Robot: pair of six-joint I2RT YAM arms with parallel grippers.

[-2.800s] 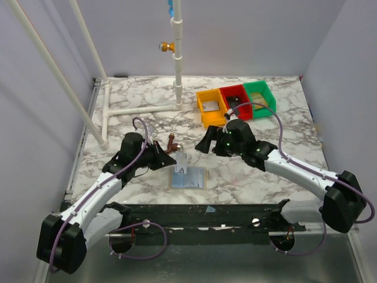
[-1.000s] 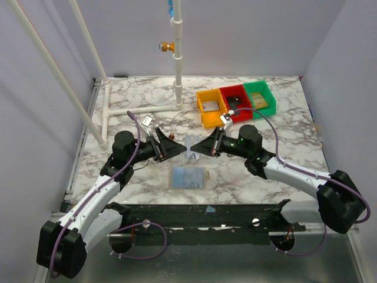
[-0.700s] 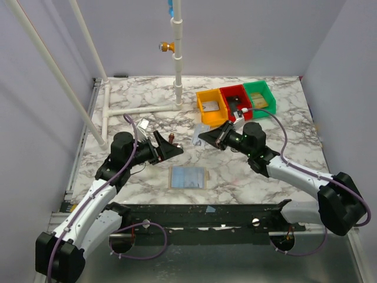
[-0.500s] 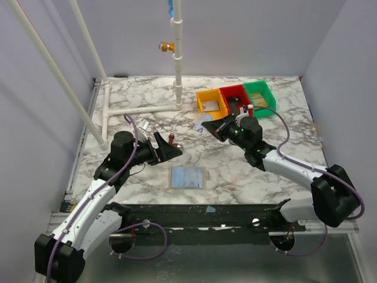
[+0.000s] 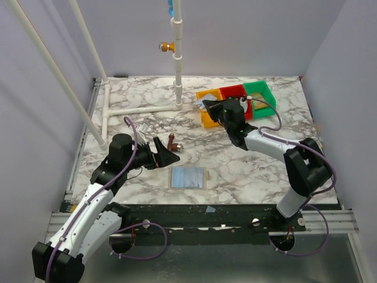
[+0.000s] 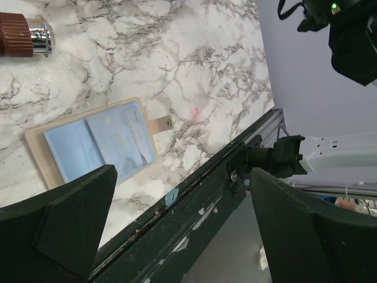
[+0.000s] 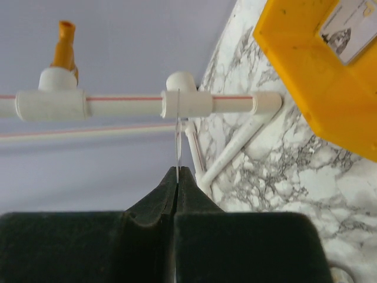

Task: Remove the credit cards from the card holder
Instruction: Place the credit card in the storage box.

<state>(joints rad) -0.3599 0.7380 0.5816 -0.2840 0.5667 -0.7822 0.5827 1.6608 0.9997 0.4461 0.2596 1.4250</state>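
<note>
The card holder [image 5: 189,177] lies flat and open on the marble near the front edge; in the left wrist view the card holder [image 6: 97,147] shows two blue pockets inside a tan border. My left gripper [image 5: 168,154] hangs open and empty just left of and above it, its gripper [image 6: 188,236] spread wide. The right gripper [image 5: 207,106] is shut on a thin pale card [image 5: 201,105] over the yellow bin [image 5: 207,118]. Seen edge-on, that card [image 7: 177,135] sticks out of the right gripper [image 7: 177,171].
Red bin [image 5: 235,93] and green bin [image 5: 259,94] stand beside the yellow bin [image 7: 318,76], which holds a card [image 7: 353,29]. A copper fitting [image 5: 172,143] lies by the left gripper. White pipe frame [image 5: 141,109] stands at back left. A black rail [image 5: 206,215] lines the front.
The right gripper has carried the card from the table's middle back to the yellow bin. The left gripper opened and rose slightly.
</note>
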